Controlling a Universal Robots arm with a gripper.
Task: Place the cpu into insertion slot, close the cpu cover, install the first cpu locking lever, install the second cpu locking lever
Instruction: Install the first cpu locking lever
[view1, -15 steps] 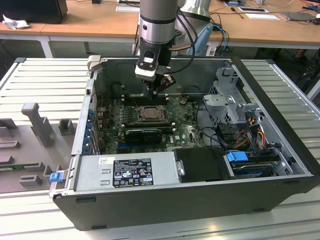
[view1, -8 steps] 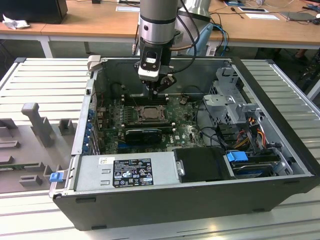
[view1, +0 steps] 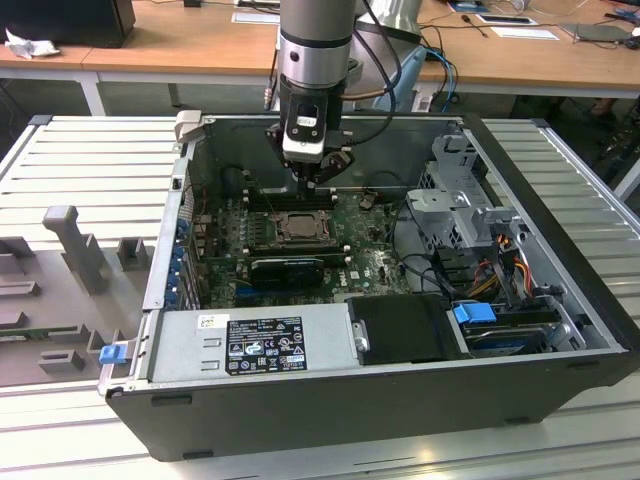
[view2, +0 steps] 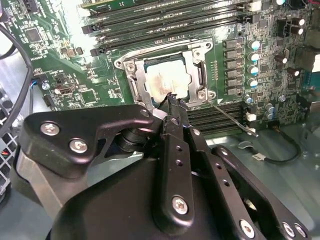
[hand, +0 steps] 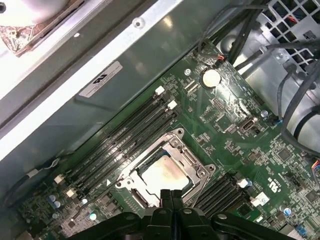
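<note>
The open computer case (view1: 420, 390) fills the middle of the exterior view. At the centre of its green circuit board (view1: 375, 262), the insertion slot (view1: 298, 226) holds the cpu (view2: 165, 75) flat, face up (square, edges parallel to the memory slots (view2: 165, 15)). The cpu cover (view2: 137, 82) lies down around it. The gripper (view1: 318, 178) hangs at the cover's edge, fingers pressed together, empty.

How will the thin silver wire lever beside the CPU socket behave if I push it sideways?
The thin silver wire lever is long and slender, so it will probably flex springily rather than move rigidly. Its smooth metal looks apt to slip off the shut end effector. It seems anchored at the silver square socket frame, so it should swing, not slide.
</note>
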